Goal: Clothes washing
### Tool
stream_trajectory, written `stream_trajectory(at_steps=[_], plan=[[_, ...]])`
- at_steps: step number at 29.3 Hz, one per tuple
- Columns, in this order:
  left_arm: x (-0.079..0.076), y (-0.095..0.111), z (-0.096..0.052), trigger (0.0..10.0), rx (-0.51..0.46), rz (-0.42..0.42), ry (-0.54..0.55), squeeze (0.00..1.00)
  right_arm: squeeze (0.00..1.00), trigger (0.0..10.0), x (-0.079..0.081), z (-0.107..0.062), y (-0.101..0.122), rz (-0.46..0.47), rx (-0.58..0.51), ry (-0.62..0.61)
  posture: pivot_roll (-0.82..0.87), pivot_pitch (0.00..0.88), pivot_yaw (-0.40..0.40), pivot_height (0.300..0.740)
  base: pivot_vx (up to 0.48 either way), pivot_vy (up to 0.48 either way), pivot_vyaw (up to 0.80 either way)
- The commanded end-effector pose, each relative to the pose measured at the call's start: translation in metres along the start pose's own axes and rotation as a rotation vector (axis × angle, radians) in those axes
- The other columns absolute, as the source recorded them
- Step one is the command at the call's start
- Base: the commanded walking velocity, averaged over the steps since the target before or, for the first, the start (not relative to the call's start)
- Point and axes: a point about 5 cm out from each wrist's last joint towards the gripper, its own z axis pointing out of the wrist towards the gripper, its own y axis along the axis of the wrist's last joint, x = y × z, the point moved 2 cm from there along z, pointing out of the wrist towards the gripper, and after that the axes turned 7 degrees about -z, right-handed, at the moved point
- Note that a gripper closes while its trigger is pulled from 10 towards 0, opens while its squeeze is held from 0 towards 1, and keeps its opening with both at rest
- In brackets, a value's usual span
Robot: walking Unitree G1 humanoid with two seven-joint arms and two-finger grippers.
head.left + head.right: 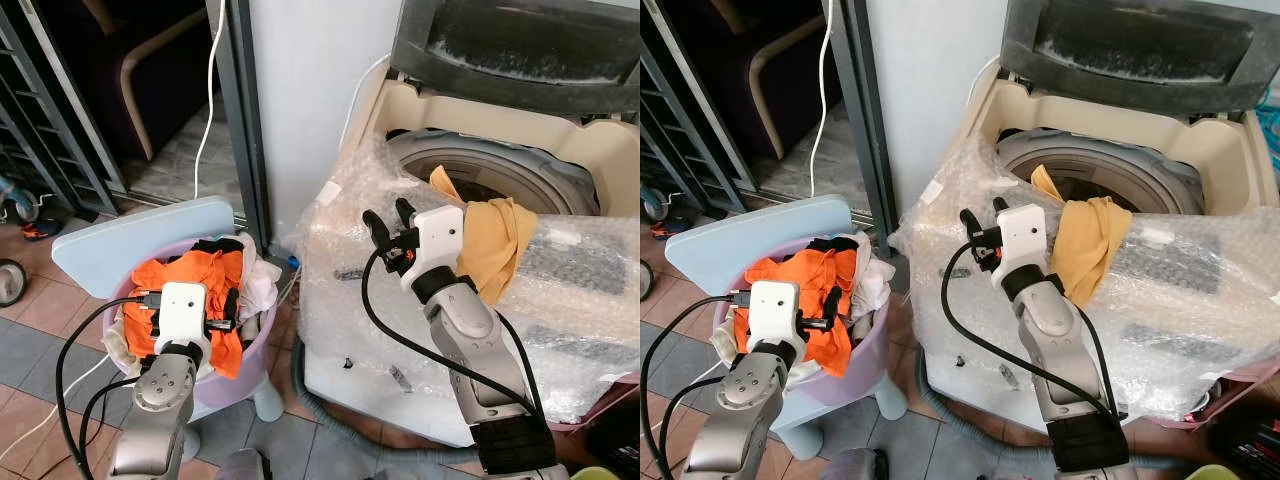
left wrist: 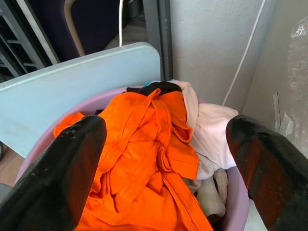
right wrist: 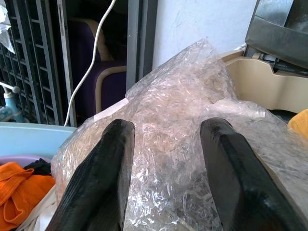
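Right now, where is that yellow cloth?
The yellow cloth hangs over the front rim of the open washing machine, on the robot's right, draped onto the bubble wrap just to the right of the right gripper.

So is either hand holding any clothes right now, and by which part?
Nothing is held. The left hand hangs open over the orange garment in the basket; the right hand is open and empty over the bubble-wrapped washer.

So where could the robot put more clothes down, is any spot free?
The round opening of the washing machine drum looks free behind the yellow cloth draped over its front rim. The bubble-wrapped top right of that cloth is bare too. The lilac laundry basket is crowded: the orange garment and white clothes heap it, with the open left gripper over them.
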Motion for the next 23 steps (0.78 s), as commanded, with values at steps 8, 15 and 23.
stream_trajectory(at_steps=[8,15,23], plan=[[0.000,0.000,0.002,10.0,0.008,-0.009,0.001,0.00,0.00,10.0,-0.027,0.004,0.020,-0.208,-0.072,-0.206,-0.03,0.000,0.015,0.740,0.000,0.060,0.39],[0.000,0.000,0.003,10.0,0.009,-0.013,-0.001,0.00,0.00,10.0,-0.054,0.000,0.018,-0.388,-0.021,-0.341,-0.03,0.000,0.018,0.740,0.000,0.480,0.00],[0.000,0.000,0.004,10.0,0.012,-0.008,-0.002,0.00,0.00,10.0,-0.046,-0.005,0.006,-0.343,0.008,-0.312,-0.03,0.000,0.019,0.740,0.000,0.290,0.00]])
